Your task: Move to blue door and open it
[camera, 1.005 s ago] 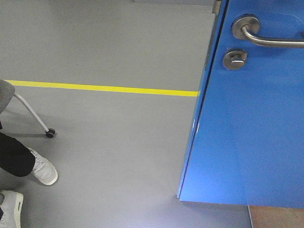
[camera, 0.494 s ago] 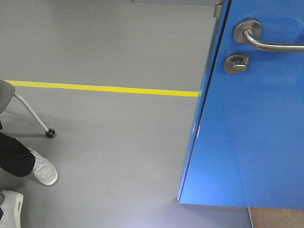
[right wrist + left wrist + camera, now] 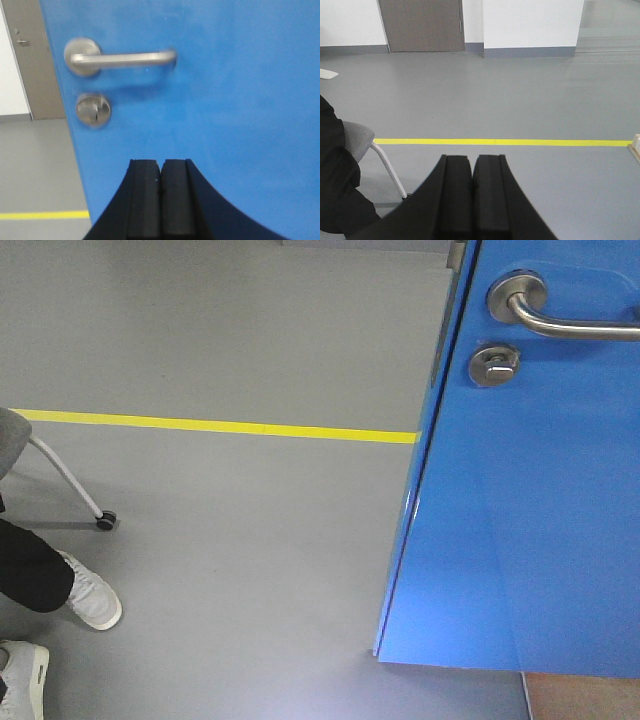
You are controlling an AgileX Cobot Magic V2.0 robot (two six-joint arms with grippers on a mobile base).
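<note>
The blue door (image 3: 530, 520) fills the right of the front view, its free edge toward the grey floor. Its silver lever handle (image 3: 560, 320) and round thumb-turn lock (image 3: 494, 365) sit at the top right. In the right wrist view the door (image 3: 225, 100) is close ahead, with the lever handle (image 3: 120, 59) and lock (image 3: 93, 110) above and left of my right gripper (image 3: 160, 162), which is shut and empty. My left gripper (image 3: 472, 158) is shut and empty, facing open floor. Neither gripper shows in the front view.
A yellow floor line (image 3: 215, 426) crosses the grey floor. A person's white shoes (image 3: 90, 595) and a chair leg with caster (image 3: 105, 521) are at the left; the chair (image 3: 357, 140) also shows in the left wrist view. A brown door (image 3: 422, 25) stands in the far wall.
The door handle and lock shifted slightly down and right half a second ago, then back; the view now matches one second ago. Otherwise nothing has moved.
</note>
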